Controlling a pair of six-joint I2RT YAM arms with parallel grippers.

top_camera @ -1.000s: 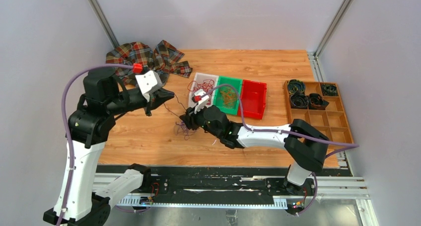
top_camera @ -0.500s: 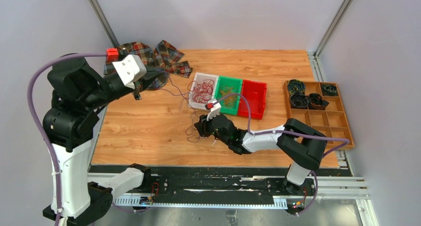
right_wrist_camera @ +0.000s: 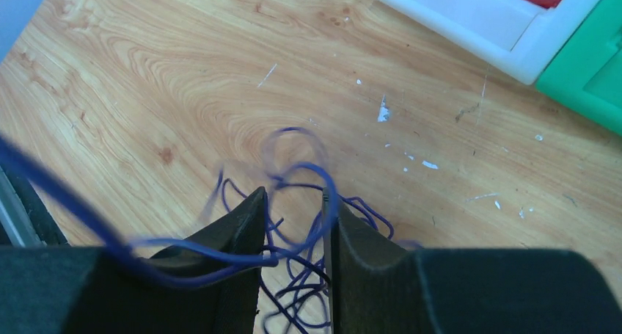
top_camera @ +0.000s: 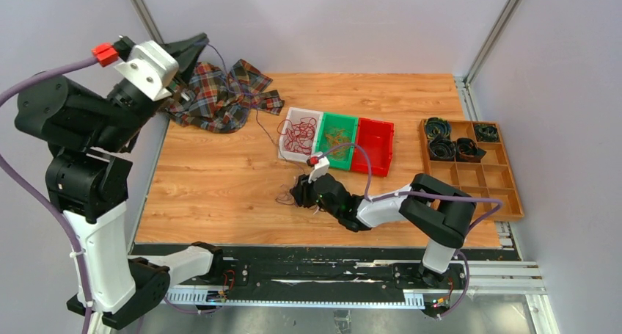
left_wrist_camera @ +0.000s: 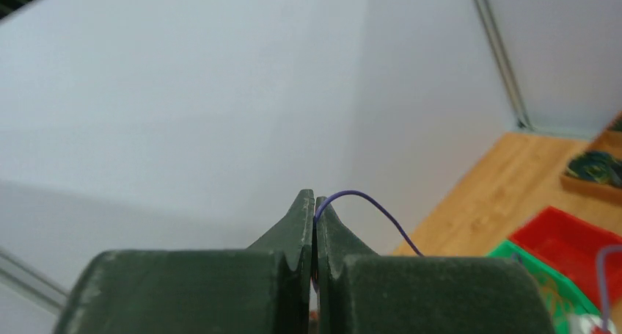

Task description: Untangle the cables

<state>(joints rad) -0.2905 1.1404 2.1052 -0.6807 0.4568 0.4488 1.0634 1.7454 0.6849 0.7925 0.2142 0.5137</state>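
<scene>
One left gripper (top_camera: 198, 42), raised over the table's far-left corner, is clamped fully closed on one thin purple cable (left_wrist_camera: 359, 193). One plaid fabric cloth (top_camera: 220, 95) lies below it. One loose purple cable bunch (top_camera: 283, 199) rests on the wooden table (top_camera: 213, 180). One right gripper (right_wrist_camera: 293, 194) stands partly open astride the bunch, gripping nothing.

Three plastic bins sit side by side:
- The white bin (top_camera: 292, 156) holds red cables (top_camera: 299, 134).
- The green bin (top_camera: 341, 115) holds orange cables (top_camera: 337, 139).
- The red bin (top_camera: 375, 147) is the rightmost.

One wooden compartment tray (top_camera: 506, 180) holds dark coils (top_camera: 440, 149).
</scene>
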